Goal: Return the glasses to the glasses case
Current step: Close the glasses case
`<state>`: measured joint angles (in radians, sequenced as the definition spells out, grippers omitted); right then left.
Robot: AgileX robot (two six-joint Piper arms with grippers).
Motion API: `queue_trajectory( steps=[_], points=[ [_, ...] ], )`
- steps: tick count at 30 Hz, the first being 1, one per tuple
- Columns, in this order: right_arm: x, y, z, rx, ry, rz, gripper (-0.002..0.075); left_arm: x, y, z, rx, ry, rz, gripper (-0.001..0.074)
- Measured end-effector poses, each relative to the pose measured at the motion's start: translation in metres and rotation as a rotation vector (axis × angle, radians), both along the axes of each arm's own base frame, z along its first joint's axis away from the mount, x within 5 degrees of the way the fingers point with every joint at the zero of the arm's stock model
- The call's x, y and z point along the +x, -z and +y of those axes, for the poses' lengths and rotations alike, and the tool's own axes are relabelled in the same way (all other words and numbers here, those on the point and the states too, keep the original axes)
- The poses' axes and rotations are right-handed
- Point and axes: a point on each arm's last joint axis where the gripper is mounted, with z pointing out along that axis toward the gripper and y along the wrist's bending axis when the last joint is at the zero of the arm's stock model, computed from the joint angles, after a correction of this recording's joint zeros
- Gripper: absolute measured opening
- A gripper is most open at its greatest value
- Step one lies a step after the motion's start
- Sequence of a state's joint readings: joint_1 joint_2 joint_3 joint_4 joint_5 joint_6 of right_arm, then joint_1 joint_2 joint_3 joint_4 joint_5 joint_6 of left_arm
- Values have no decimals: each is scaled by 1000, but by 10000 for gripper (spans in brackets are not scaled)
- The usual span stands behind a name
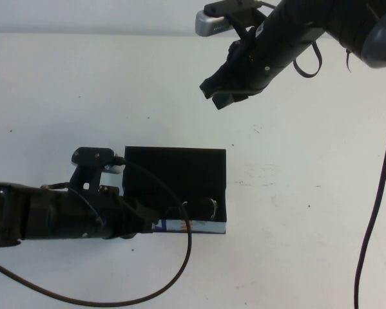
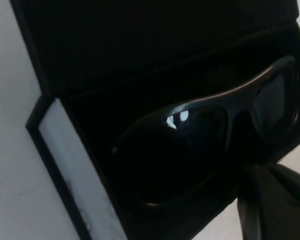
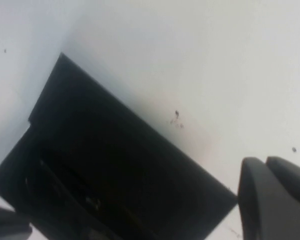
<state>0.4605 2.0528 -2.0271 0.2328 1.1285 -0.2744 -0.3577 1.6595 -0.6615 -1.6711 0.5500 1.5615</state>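
The glasses case (image 1: 194,226) lies open in the middle of the table, its lid (image 1: 173,168) flipped flat toward the back. The glasses (image 1: 202,206) lie inside the tray, behind the blue, white and orange front strip. In the left wrist view the dark-rimmed glasses (image 2: 190,145) fill the black case (image 2: 139,45). My left gripper (image 1: 149,224) sits low at the case's front left corner, just outside it, and its fingers (image 2: 255,205) look pressed together and empty. My right gripper (image 1: 220,93) hangs shut, high above the table behind the case. The case also shows in the right wrist view (image 3: 114,165).
A black cable (image 1: 180,270) loops from my left arm over the table in front of the case. Another cable (image 1: 375,212) hangs down at the right edge. The white table (image 1: 296,193) has small dark specks.
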Motion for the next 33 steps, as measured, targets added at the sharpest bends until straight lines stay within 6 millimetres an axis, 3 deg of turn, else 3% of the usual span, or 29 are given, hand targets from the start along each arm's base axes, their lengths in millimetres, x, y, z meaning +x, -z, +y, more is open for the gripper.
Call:
queue_trajectory(
  steps=[15, 23, 27, 33],
  points=[
    [17, 25, 12, 90, 51, 20, -8, 3, 11, -7, -35, 82, -20, -4],
    [17, 25, 12, 89, 51, 20, -8, -3, -20, -1, 2, 80, -114, -4],
    [17, 25, 12, 89, 51, 20, -8, -5, -10, -1, 41, 113, -67, -4],
    [17, 25, 12, 89, 51, 20, -8, -4, 23, -8, 133, 134, -13, -4]
  ],
)
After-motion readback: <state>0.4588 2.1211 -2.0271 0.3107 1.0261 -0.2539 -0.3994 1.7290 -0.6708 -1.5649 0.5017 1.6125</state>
